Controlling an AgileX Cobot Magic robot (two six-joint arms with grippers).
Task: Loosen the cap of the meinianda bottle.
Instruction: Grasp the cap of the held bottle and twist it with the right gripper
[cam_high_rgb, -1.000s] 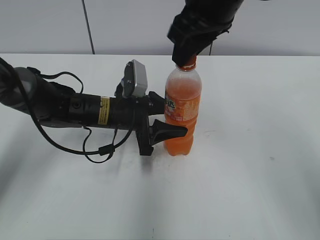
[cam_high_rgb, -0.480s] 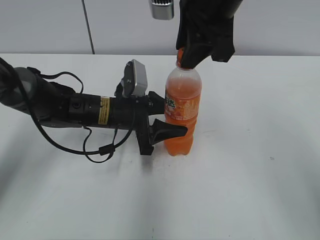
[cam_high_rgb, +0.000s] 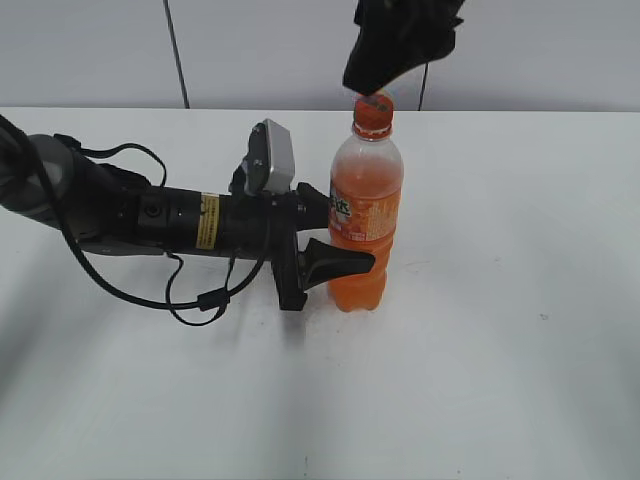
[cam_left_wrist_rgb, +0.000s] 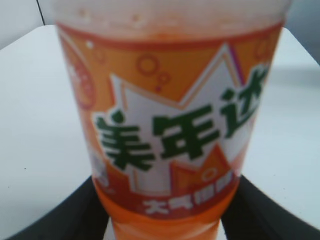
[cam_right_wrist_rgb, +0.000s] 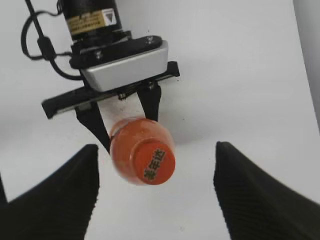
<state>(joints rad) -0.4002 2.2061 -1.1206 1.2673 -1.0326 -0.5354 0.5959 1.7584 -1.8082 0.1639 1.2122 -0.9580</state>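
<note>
The meinianda bottle (cam_high_rgb: 365, 215) stands upright on the white table, full of orange liquid, with its orange-green label facing the left wrist view (cam_left_wrist_rgb: 170, 130). The orange cap (cam_high_rgb: 372, 113) sits on its neck and shows from above in the right wrist view (cam_right_wrist_rgb: 153, 161). My left gripper (cam_high_rgb: 335, 235) lies sideways and is shut on the bottle's lower body (cam_left_wrist_rgb: 165, 220). My right gripper (cam_high_rgb: 395, 50) hangs open just above the cap, apart from it, with its fingers spread wide on either side (cam_right_wrist_rgb: 156, 192).
The left arm (cam_high_rgb: 150, 215) and its looped cable (cam_high_rgb: 200, 295) lie across the table's left half. A grey wall stands behind the white table (cam_high_rgb: 520, 300).
My right gripper was shut on the cap earlier; it has let go, opened and risen, so the cap shows bare. The left gripper and bottle have not moved.
</note>
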